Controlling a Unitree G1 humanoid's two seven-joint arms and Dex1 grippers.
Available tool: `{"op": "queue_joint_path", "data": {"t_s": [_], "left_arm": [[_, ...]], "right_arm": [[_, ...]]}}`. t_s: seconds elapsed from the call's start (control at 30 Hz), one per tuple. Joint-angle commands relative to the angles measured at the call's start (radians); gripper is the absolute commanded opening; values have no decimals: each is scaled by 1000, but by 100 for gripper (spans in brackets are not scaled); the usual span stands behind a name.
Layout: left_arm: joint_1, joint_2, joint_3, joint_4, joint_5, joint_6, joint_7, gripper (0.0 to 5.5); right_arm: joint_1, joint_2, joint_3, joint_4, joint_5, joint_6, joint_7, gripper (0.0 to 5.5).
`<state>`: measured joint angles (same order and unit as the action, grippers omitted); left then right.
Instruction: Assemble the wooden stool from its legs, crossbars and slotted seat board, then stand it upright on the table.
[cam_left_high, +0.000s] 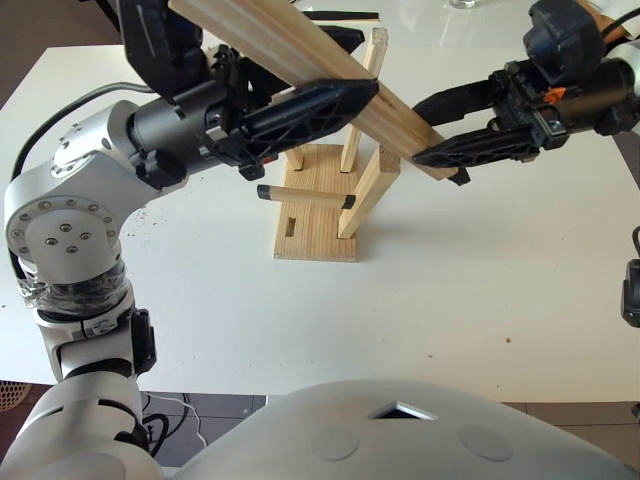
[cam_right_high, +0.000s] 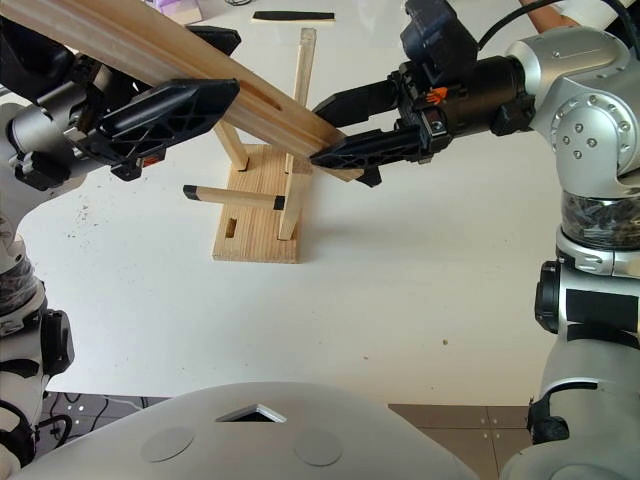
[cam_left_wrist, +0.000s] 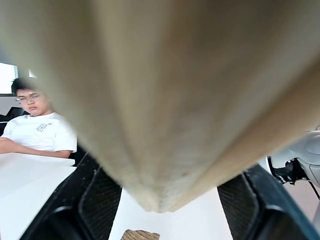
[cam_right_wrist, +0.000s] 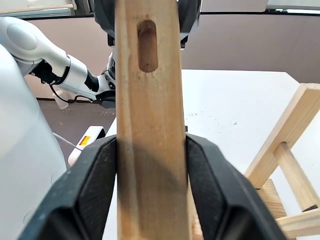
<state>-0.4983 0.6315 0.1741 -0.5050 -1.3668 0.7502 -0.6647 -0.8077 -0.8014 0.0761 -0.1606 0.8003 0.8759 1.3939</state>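
Left eye view, stool assembly, part-built.
- Seat board (cam_left_high: 315, 235): flat near the middle of the surface (cam_left_high: 480, 290), slots up.
- Legs (cam_left_high: 368, 195): three appear socketed, standing.
- Crossbar (cam_left_high: 305, 195): one end meets the front leg, the other end is free.
- Slotted leg (cam_left_high: 270, 25): in the air over the board, slanting.
- Left gripper (cam_left_high: 350, 70): clamped on its middle.
- Right gripper (cam_left_high: 420, 130): clamped on its lower end.
- Outstanding, by judgement: seat this leg, fit any remaining crossbars, turn the stool upright.
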Motion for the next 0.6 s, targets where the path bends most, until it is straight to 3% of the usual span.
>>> {"op": "queue_joint_path", "data": {"t_s": [0.03,0.13,0.6], "left_arm": [[10,11,12,-6,13,-3,-29,262],[15,4,11,-8,17,-5,-43,215],[22,-60,10,-28,-45,-20,27,211]], "right_arm": [[-20,-11,4,3,-17,-11,13,206],[-20,-6,-1,4,-18,-7,14,206],[62,43,-31,-54,43,34,-52,206]]}}
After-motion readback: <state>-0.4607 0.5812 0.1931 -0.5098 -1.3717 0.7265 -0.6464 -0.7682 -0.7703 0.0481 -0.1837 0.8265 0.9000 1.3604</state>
